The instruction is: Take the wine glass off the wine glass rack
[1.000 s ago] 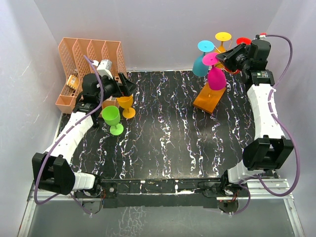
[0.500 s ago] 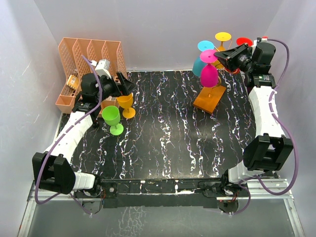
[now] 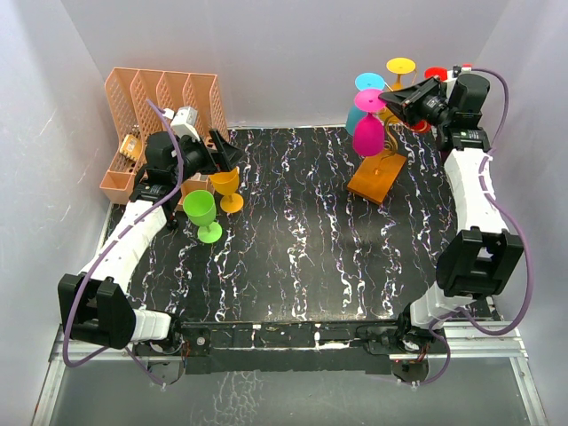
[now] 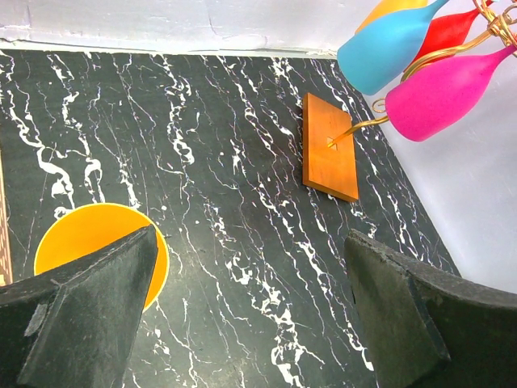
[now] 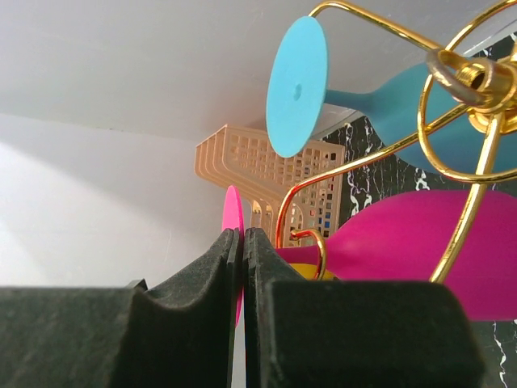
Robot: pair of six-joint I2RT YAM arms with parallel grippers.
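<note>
Rack scene, far right corner of the black marbled tabletop [image 3: 293,240]. Wine glass rack [image 3: 380,174] sits on its orange-brown square base, with the gold wire arms up top. Four glasses hang upside down on it: magenta wine glass [image 3: 367,133], blue glass [image 3: 357,117], yellow glass [image 3: 401,65] and red glass [image 3: 435,73], the last two showing mostly as feet from above.

Right claw [image 3: 388,96] is at the top of the rack, at the magenta glass's foot. In the right wrist view the right claw [image 5: 240,242] is clamped on the thin edge of that pink foot disc, with the black fingers [image 5: 202,283] pressed together on either side. The magenta bowl [image 5: 404,250] lies just beyond, gold wire loops cross in front of it, and the stem is in the curled arm. So the glass is on the rack, not free. The blue foot disc [image 5: 295,85] is above it, close by.

Left claw [image 3: 229,146] is at far left, jaws wide apart and holding nothing. It hovers over an orange glass [image 3: 227,186], with a green glass [image 3: 202,213] just beside that, both upright on the tabletop. The left wrist view shows the left claw [image 4: 250,234] spread, the orange glass [image 4: 89,242] under the left finger, and the rack base [image 4: 329,158] well apart across the tabletop.

A peach file organizer [image 3: 160,102] stands behind the left arm.
</note>
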